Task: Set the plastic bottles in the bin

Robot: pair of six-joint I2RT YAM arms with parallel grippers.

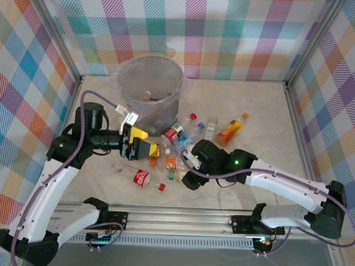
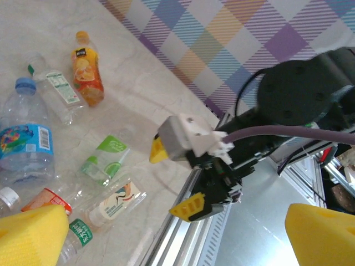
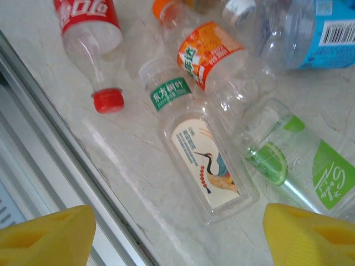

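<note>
The bin (image 1: 149, 87), round and translucent grey, stands at the back left with a few bottles inside. Several plastic bottles lie on the table in front of it. They include a red-labelled one (image 1: 142, 177), an orange juice one (image 1: 230, 130) and a blue-labelled one (image 2: 25, 138). My right gripper (image 3: 177, 244) is open, low over a clear bottle with a crane label (image 3: 208, 160), which lies just ahead of its yellow fingertips (image 3: 44, 238). A green-labelled bottle (image 3: 299, 166) lies beside it. My left gripper (image 1: 146, 141) hangs open and empty beside the bin, above the pile.
The aluminium rail (image 1: 180, 215) runs along the near table edge, close to the crane bottle. Checked walls enclose the table on three sides. My right wrist (image 2: 199, 166) sits to the right of the left gripper. Bare tabletop lies at the right (image 1: 266, 125).
</note>
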